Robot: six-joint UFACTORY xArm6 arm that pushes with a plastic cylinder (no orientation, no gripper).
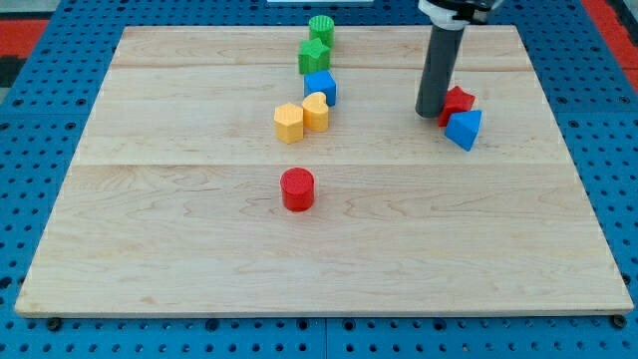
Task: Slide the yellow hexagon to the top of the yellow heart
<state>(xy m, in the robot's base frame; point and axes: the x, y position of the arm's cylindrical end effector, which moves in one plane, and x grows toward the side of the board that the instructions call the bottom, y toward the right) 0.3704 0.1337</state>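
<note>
near the middle of the bench (150, 249), a little toward the view's top, the yellow hexagon (288, 123) sat just beside the yellow heart (316, 111), at its lower left, the 2 touching or nearly so. since the goal was the spot above the heart, the hexagon lay on the wrong side, and that spot looked crowded: a blue block (321, 87), roughly cubic, stood right against the heart's upper edge. above it ran a green star-like block (313, 55) and a green ribbed cylinder (321, 29), the 4 pieces forming a slanted line toward the view's top. a red cylinder (297, 188) stood alone below the hexagon, well apart.

my tip (433, 112) rested far off toward the view's right, touching or just beside a red block (459, 101) of unclear shape, with a blue triangular block (465, 129) just below it. no claw existed on this arm, only the straight dark rod, so nothing could be said of released or clenched.

judging from this, the tip would need to cross leftward and get under or left of the hexagon to push it round the heart.

all blocks looked like smooth, matte moulded plastic with flat tops. the bench was pale planked wood with visible grain, set on a blue pegboard (60, 40) dotted with holes.
</note>
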